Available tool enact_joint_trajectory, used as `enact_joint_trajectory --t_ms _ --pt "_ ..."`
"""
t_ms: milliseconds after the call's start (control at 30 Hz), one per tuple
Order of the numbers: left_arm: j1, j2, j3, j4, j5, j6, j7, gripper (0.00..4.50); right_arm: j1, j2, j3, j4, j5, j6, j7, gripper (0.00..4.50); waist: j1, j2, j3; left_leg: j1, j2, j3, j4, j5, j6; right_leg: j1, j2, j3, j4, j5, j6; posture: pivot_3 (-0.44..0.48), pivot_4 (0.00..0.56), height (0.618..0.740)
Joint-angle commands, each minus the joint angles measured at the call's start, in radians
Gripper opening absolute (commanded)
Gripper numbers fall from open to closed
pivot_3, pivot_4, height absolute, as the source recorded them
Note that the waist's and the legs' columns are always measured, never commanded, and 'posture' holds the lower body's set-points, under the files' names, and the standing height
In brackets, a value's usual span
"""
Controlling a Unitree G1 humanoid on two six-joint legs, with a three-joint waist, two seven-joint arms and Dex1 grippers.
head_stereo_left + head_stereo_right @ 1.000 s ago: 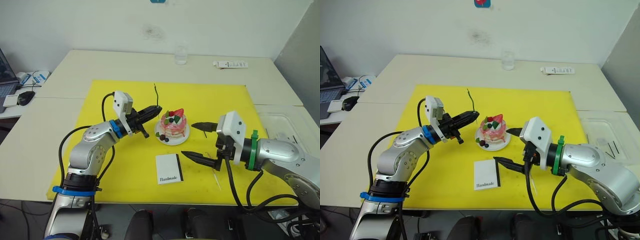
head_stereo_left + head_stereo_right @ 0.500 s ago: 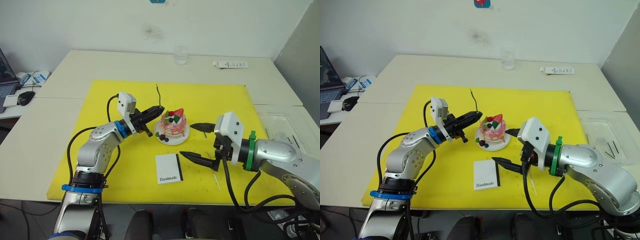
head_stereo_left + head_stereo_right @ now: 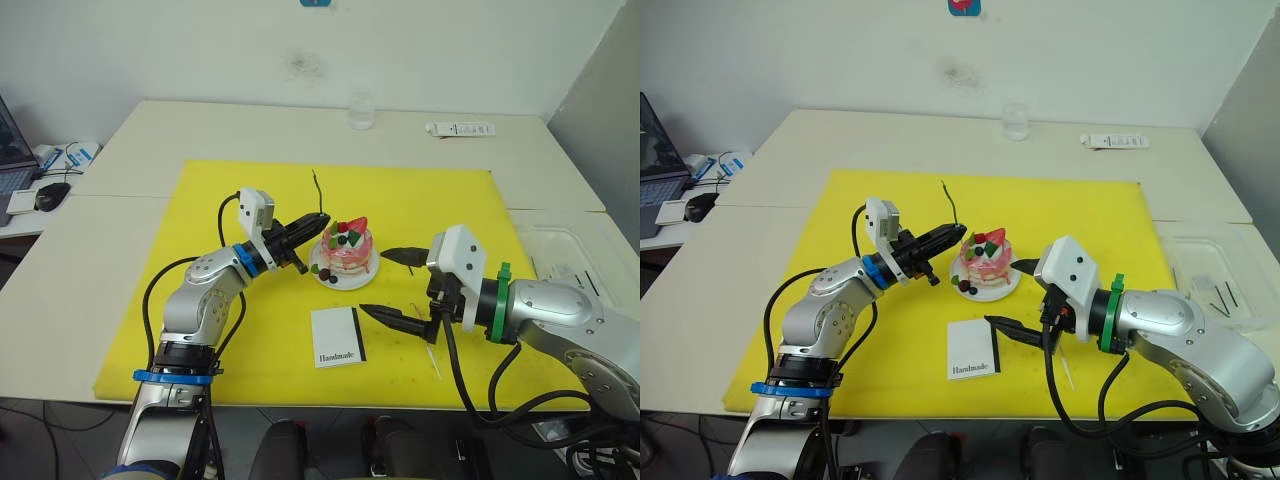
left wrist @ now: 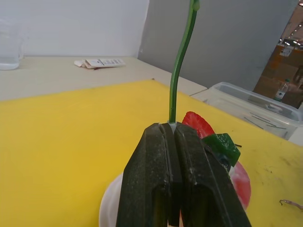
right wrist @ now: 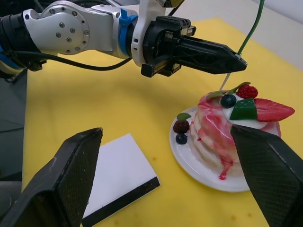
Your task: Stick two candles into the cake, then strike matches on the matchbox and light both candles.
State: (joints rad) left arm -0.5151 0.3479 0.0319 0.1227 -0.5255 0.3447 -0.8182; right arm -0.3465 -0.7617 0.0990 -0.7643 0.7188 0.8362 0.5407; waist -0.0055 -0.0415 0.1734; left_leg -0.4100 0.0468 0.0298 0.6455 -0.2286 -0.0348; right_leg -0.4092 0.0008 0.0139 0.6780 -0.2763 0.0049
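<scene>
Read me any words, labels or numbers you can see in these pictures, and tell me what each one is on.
"Handmade": script word on the white matchbox, on the yellow mat in front of the cake.
White packet on the table's far side: it carries dark print, too small to read.
Blue and red sign on the wall: cut off at the picture's edge, not readable.
Nothing else legible.

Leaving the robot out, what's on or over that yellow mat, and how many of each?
Cake: 1
Matchbox: 1
Candles: 2 (green candle held in the left gripper, other candle lying flat on the mat)
Total: 4
</scene>
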Motion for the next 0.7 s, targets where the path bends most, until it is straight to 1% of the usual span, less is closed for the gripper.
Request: enact_joint_trajectory --t_ms 33,200,367,700 --pt "-0.021 -0.004 0.009 -0.026 -0.002 -0.006 -0.009 0.00 -0.003 0.006 -0.020 -0.036 -0.008 -0.006 -0.006 4.49 0.000 0.000 0.000 0.000 0.000 0.000 0.000 0.000 0.000 0.000 0.000 0.000 0.000 0.000 0.000 0.000 0.150 0.740" --pt "-0.019 -0.018 0.002 -0.025 0.000 -0.003 -0.006 0.00 -0.002 0.009 -0.019 -0.038 -0.010 -0.004 -0.008 4.49 0.000 0.000 0.000 0.000 0.000 0.000 0.000 0.000 0.000 0.000 0.000 0.000 0.000 0.000 0.000 0.000 0.150 0.740" --pt "-0.023 -0.019 -0.012 -0.005 0.029 -0.027 -0.019 0.00 -0.001 0.015 -0.015 -0.039 -0.016 -0.001 -0.009 4.49 0.000 0.000 0.000 0.000 0.000 0.000 0.000 0.000 0.000 0.000 0.000 0.000 0.000 0.000 0.000 0.000 0.150 0.740" --pt "0.031 -0.044 -0.027 -0.003 0.079 -0.063 -0.011 0.00 0.002 0.030 -0.015 -0.043 -0.030 0.001 -0.014 4.49 0.000 0.000 0.000 0.000 0.000 0.000 0.000 0.000 0.000 0.000 0.000 0.000 0.000 0.000 0.000 0.000 0.150 0.740"
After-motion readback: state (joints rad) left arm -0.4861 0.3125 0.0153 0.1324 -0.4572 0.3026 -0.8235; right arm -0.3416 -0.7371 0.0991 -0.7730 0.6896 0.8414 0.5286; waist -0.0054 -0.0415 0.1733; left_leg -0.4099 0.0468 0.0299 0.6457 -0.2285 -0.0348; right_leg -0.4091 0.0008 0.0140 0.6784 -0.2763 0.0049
